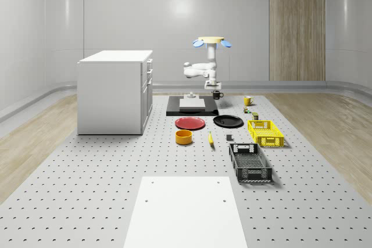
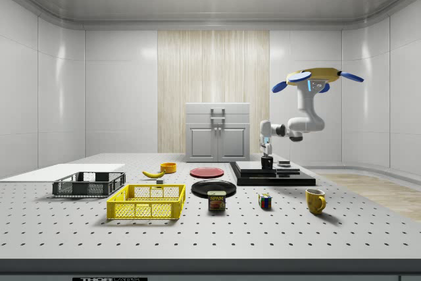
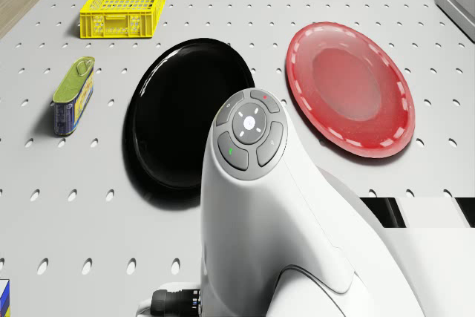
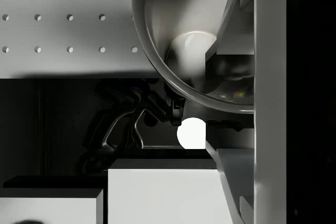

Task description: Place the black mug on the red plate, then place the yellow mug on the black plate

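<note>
Across the perforated grey table (image 1: 87, 172), both plates sit bare — the gripper (image 2: 266, 156) pinches the glossy black mug (image 2: 266, 162), airborne, the drone hovering over the black platform (image 1: 174, 110).

The drone (image 2: 318, 76) hovered; its arm (image 2: 306, 120) folded down and sideways; the gripper (image 2: 266, 156) pointed down, clamping the black mug (image 2: 267, 162).

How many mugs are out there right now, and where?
2. The black mug is at the gripper, above the black platform's edge; the yellow mug stands on the table, at the whole-scene view's right.
</note>
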Motion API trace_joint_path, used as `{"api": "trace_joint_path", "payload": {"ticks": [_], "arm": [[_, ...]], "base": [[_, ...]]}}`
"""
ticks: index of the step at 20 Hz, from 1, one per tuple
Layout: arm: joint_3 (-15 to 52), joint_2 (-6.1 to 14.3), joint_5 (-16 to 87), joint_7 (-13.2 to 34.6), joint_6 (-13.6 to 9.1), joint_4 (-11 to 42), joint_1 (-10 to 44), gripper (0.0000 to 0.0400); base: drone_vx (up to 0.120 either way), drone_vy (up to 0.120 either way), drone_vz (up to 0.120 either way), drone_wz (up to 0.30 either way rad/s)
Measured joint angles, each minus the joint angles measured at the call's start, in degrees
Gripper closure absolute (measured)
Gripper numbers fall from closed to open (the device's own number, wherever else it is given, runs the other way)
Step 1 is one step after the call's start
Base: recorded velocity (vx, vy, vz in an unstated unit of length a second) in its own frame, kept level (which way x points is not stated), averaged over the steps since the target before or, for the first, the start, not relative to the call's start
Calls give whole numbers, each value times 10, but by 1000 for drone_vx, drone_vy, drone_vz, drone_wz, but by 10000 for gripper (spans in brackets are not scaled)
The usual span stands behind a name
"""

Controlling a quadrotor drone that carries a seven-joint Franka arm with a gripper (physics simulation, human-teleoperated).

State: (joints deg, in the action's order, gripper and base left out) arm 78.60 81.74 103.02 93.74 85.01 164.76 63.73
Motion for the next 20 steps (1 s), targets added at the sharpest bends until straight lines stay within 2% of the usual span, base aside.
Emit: {"api": "trace_joint_path", "payload": {"ticks": [20], "arm": [[5, 27, -11, 5, 25, -1, 6, 290]], "base": [[120, -120, 0, 0]]}}
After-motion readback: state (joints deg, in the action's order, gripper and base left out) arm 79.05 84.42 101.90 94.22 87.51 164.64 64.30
